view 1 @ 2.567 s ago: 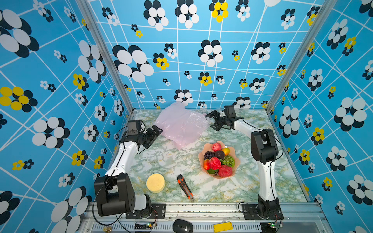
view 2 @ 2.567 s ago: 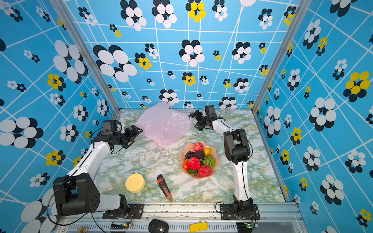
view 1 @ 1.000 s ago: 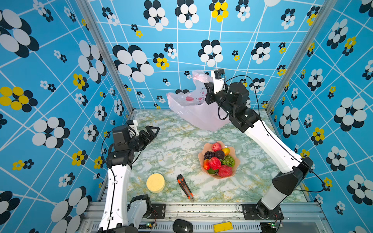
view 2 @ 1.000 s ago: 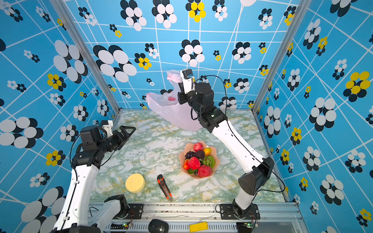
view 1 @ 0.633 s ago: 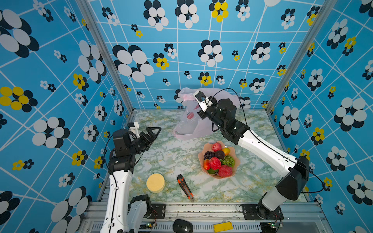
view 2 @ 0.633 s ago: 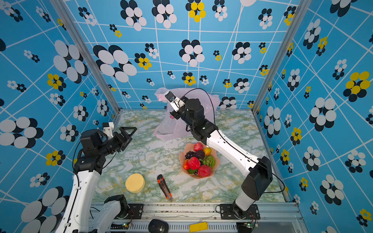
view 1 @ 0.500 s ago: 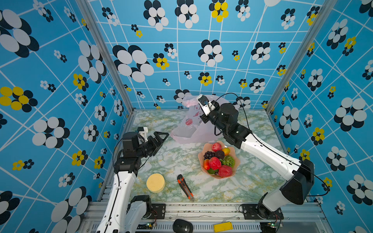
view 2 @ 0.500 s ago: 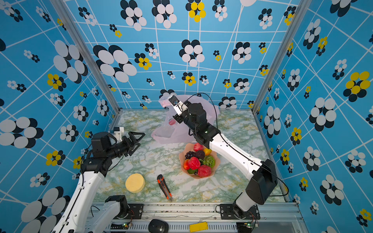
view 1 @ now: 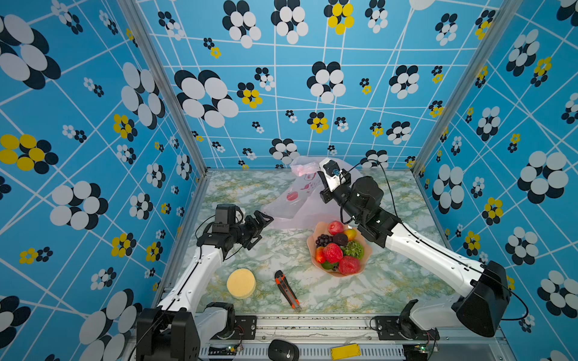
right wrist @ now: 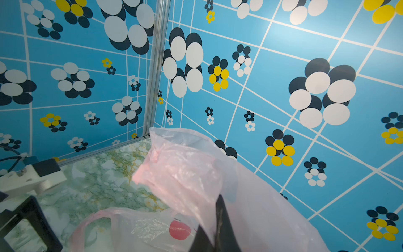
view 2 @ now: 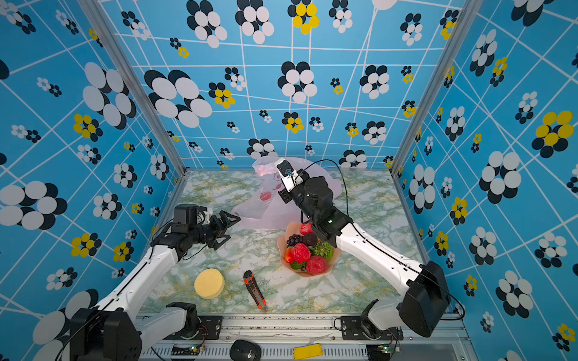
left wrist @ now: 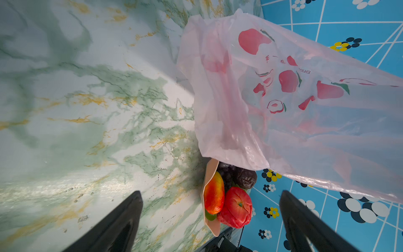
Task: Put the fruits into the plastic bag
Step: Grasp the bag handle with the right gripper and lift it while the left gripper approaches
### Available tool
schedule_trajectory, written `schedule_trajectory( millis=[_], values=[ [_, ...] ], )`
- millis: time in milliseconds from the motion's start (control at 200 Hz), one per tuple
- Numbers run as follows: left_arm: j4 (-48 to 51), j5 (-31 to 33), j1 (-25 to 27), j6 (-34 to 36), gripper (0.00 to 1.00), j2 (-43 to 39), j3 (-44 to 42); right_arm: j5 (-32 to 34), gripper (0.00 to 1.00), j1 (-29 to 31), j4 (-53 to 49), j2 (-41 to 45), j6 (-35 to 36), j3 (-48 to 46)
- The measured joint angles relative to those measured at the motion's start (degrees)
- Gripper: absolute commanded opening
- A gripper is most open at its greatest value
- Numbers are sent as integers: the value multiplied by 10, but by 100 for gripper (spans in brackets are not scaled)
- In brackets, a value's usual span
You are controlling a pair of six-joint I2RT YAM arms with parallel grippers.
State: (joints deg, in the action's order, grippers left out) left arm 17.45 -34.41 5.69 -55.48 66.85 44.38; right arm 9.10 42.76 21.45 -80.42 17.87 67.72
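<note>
A: Noted right gripper [right wrist: 219,209] pressed together on a bunched fold at the top of the bag [view 1: 294,206], holding that end up at the back of the table [view 1: 391,281]. Lower end draped on the marble, reaching the far rim of the bowl [view 1: 344,275]; contact there not certain.

B: Logged left gripper [view 1: 264,228] spread wide, empty, just beside the bag's near edge. Found fruits [view 1: 339,250] heaped in the bowl; none visible inside the bag.

A: Hazards from here?

B: Thin slick film in one small pinch, likely to slide out under any tug. Mouth collapsed, layers clinging; easy to catch both walls at once and seal it instead of opening it. Sagging film right behind the bowl: risk of dragging or tipping it and scattering the load.

A: Materials?

B: Bag crinkly, translucent pale pink, limp, with red prints. Bowl glossy, rigid, scalloped, shallow. Bumpy red one [view 1: 332,252], grapes [view 1: 322,240] in a dark cluster, smooth yellow-red mango [view 1: 349,233], spiky green one [view 1: 353,249]. All rounded, so prone to rolling once loose.

A: Also sponge [view 1: 241,283], a porous pale yellow disc, and orange-black knife [view 1: 287,290] near the front edge. Well apart from the bag; judged no part of the job.
</note>
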Motion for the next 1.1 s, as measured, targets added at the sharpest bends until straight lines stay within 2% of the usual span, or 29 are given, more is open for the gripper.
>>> schedule_trajectory(
  millis=[145, 385, 690, 795, 910, 1100],
  values=[
    [-11, 7, 19, -2, 99, 22, 2, -4, 0, 0, 19, 5, -9, -28],
    [-34, 19, 22, -7, 100, 87, 30, -11, 0, 1, 32, 11, -28, -54],
    [-86, 17, 43, -24, 90, 196, 99, -17, 0, 1, 37, 41, -43, -64],
    [-105, 14, 59, -33, 81, 225, 113, -17, 0, 1, 43, 46, -47, -71],
    [-120, 9, 72, -41, 66, 259, 127, -17, 0, 1, 44, 46, -49, -76],
    [-135, 5, 85, -54, 8, 275, 130, -8, 0, 1, 46, 52, -53, -94]
  ],
)
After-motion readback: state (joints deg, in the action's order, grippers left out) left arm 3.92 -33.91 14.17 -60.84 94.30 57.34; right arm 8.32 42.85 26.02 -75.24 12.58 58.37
